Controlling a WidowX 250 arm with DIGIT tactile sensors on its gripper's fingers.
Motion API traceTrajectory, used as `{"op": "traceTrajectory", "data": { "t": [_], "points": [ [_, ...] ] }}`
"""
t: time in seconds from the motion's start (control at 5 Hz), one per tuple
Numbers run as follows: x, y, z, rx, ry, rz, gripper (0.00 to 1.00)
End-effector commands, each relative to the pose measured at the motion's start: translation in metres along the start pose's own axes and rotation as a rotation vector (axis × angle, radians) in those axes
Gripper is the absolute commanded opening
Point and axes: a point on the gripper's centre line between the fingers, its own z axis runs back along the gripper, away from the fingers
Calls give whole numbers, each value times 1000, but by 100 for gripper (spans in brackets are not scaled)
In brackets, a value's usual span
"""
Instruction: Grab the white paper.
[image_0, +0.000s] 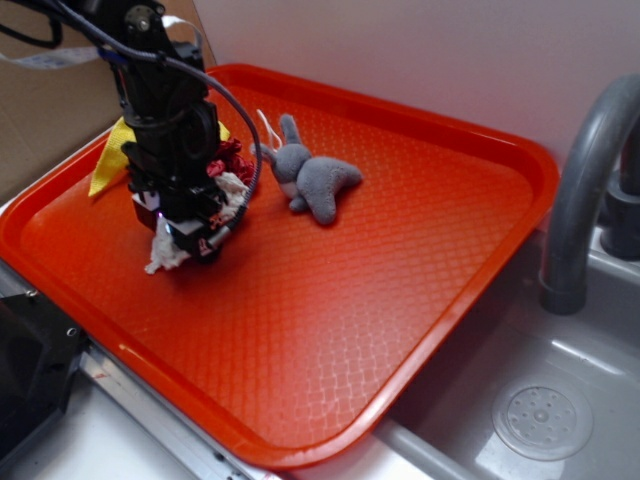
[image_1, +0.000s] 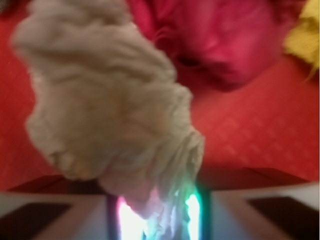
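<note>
Tool (image_1: 157, 212): closed narrow on the lower end of the white paper; in the wrist view the wad's tail is pinched between the two lit pads at the bottom edge.
White paper (image_1: 107, 110): wrinkled, lumpy, elongated wad; one end in the tool, the rest fanning out over the tray. In the exterior view it shows as a pale tuft under the tool (image_0: 200, 235), at the tray's left part (image_0: 168, 250); whether it rests on the tray or is lifted clear cannot be told.
Handling: judged very light, soft, crushable, likely to tear or slip out if pinched at a thin edge. Best hold is across the thick middle fold; the present hold sits on the narrow tail, so it may be shallow.
Tray (image_0: 400, 300): orange-red, textured, carries everything.
Dark red wad (image_1: 220, 40): crumpled, just beyond the white paper, close to it.
Yellow cloth (image_1: 305, 35): farther back, at the tray's left rim.
Grey plush bunny (image_0: 315, 180): lying apart to the tool's side.
Sink (image_0: 545, 400): beside the tray, with grey faucet (image_0: 585, 190).
</note>
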Motion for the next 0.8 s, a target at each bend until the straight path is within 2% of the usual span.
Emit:
{"op": "traceTrajectory", "data": {
  "t": [0.0,0.2,0.4,0.6],
  "points": [
    [13,9,107,28,-282,-34,0],
    [8,18,156,2,-277,5,0],
    [-15,15,191,-52,-322,65,0],
    [-17,18,194,-78,-336,111,0]
  ]
}}
